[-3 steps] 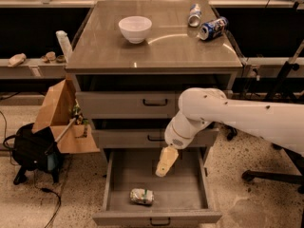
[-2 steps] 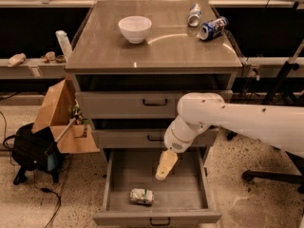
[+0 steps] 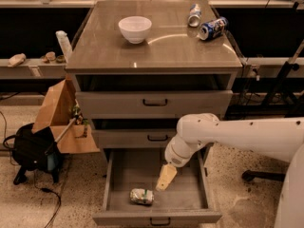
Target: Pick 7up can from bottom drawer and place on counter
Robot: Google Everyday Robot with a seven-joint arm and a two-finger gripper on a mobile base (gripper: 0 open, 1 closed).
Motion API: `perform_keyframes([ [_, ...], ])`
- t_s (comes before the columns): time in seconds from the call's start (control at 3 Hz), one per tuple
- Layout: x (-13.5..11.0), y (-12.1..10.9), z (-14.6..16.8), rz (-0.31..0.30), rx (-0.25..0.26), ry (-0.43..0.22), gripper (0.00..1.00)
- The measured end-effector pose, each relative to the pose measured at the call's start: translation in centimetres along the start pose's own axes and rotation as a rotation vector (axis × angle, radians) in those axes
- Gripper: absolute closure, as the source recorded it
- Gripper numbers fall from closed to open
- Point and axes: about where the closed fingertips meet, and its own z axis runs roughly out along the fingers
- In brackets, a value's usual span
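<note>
Lying left-right, 7up can (image 3: 142,196) sits near end effector (image 3: 162,183).

The dented 7up can (image 3: 142,196) is pale whitish-silver with green markings and lies in the grey metal bottom drawer (image 3: 156,218), which has a dark handle. The tan-beige gripper (image 3: 165,177), on a white arm (image 3: 237,137), hangs over the drawer just right of the can. The glossy counter (image 3: 161,51) is grey-brown and carries 1 white bowl (image 3: 135,29), 1 blue can (image 3: 212,28) and 1 silver can (image 3: 194,14) with red-blue marks.
</note>
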Motion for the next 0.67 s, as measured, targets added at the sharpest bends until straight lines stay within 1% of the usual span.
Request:
perform_keyframes([
  [0.33, 1.3, -0.5, 3.2, 0.036, -0.009, 0.010, 0.00],
  [0.67, 2.2, -1.0, 6.3, 0.060, -0.040, 0.022, 0.00],
])
